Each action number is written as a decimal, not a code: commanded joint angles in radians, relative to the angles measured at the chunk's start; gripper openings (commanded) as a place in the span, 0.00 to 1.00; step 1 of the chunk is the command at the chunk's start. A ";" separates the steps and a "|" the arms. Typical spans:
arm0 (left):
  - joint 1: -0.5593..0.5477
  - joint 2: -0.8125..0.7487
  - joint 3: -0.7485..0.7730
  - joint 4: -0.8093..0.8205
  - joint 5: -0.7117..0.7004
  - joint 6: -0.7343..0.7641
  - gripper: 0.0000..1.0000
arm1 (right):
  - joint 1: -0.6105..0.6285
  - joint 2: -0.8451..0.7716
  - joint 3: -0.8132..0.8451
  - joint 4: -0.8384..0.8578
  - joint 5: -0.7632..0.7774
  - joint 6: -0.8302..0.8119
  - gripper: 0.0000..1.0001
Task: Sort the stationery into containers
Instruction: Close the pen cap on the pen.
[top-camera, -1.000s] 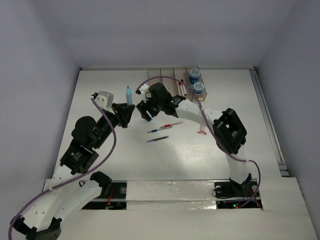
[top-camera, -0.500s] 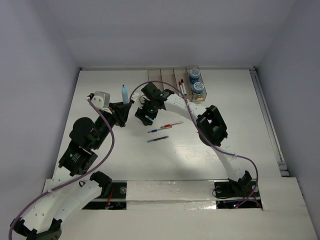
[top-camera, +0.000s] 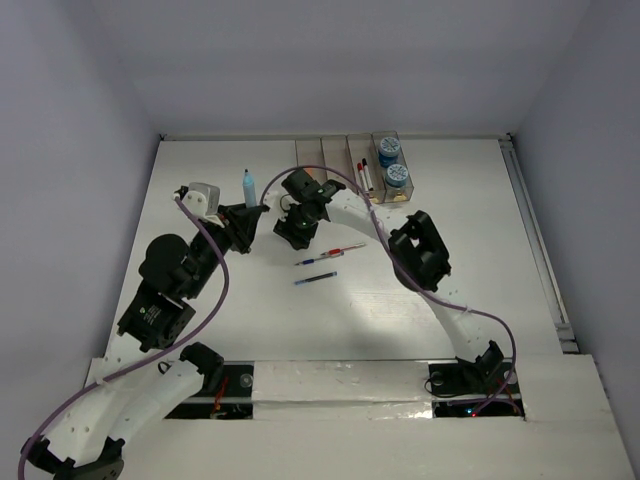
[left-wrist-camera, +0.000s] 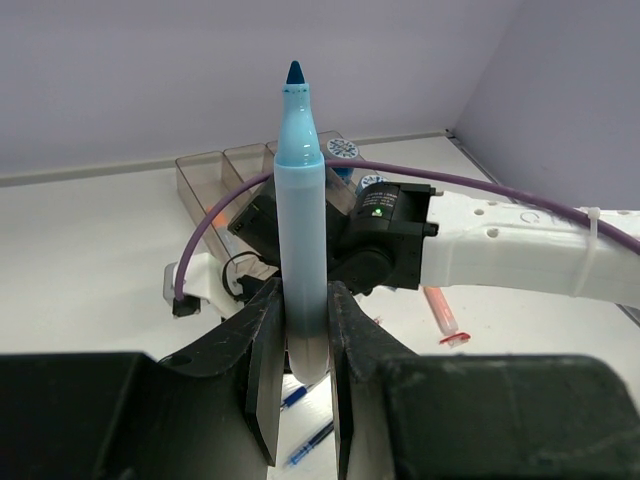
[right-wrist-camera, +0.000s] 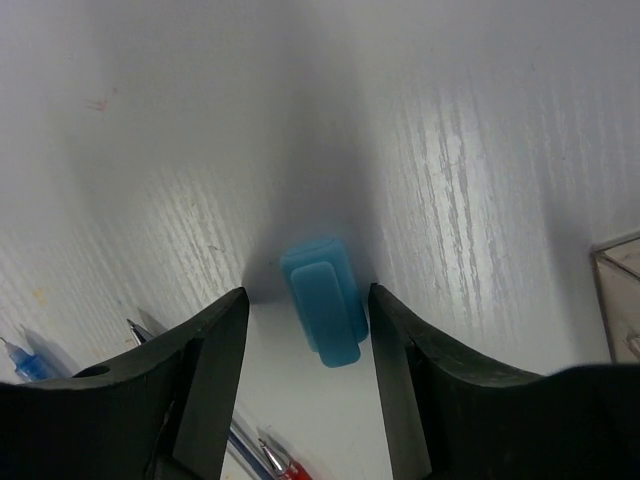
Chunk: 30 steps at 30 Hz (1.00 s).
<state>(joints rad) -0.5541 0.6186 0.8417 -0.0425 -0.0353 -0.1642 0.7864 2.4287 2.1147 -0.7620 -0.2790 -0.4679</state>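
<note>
Right gripper (right-wrist-camera: 305, 298) lower, around probable marker cap (right-wrist-camera: 325, 305)

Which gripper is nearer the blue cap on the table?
Right. The right gripper is open with the blue cap between its fingers; the left gripper is off to one side, clamping the marker.

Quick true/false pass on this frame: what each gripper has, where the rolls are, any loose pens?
1. The left gripper is clamped on an uncapped blue marker. True.
2. The right gripper grips the blue cap. False: its jaws are open, and the cap lies on the table between them.
3. Two blue rolls sit in the rightmost bin. True.
4. Every pen is already in a bin. False: three pens lie loose on the table.
</note>
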 joint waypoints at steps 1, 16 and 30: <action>0.005 -0.002 -0.001 0.044 0.005 0.009 0.00 | 0.004 0.032 0.016 0.007 0.050 -0.005 0.54; 0.014 0.007 -0.004 0.046 0.018 0.006 0.00 | 0.004 0.092 0.047 0.041 0.063 0.048 0.09; 0.014 0.024 -0.015 0.056 0.066 0.023 0.00 | 0.004 -0.334 -0.220 0.605 0.231 0.411 0.00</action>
<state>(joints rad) -0.5476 0.6460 0.8410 -0.0422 -0.0154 -0.1608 0.7864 2.3375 1.9568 -0.4393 -0.1390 -0.2188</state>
